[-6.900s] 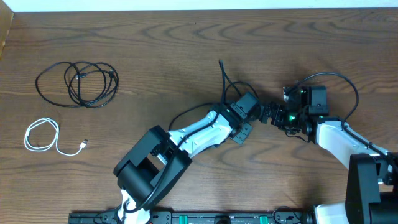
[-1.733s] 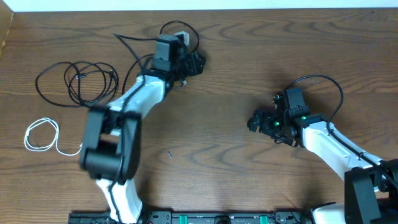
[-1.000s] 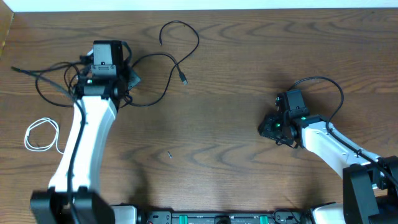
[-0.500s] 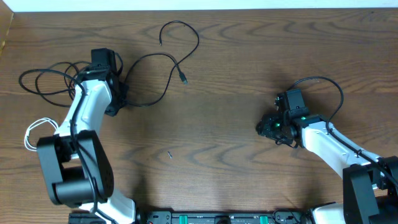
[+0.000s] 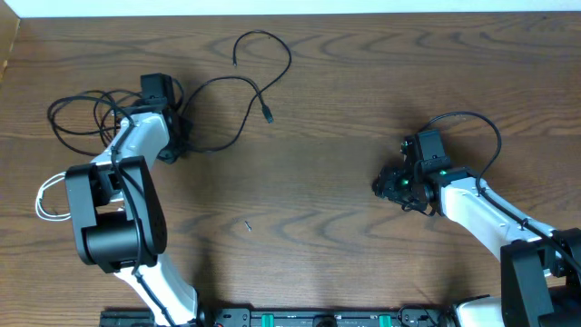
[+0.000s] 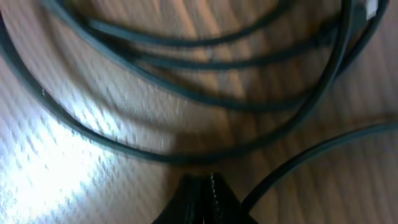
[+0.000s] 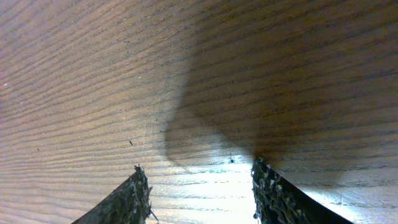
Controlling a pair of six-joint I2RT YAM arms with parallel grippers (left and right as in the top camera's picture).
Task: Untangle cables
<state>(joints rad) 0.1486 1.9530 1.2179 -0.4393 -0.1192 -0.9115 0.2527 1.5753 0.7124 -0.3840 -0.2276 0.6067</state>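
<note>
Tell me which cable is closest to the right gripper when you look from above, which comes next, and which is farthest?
From the right gripper, in the overhead view:
1. Loose black cable, top middle: nearest.
2. Black cable coil, upper left.
3. White cable, far left edge, partly hidden behind the left arm: farthest.

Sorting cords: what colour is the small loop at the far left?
The small cable is white, clearest overhead.
</note>
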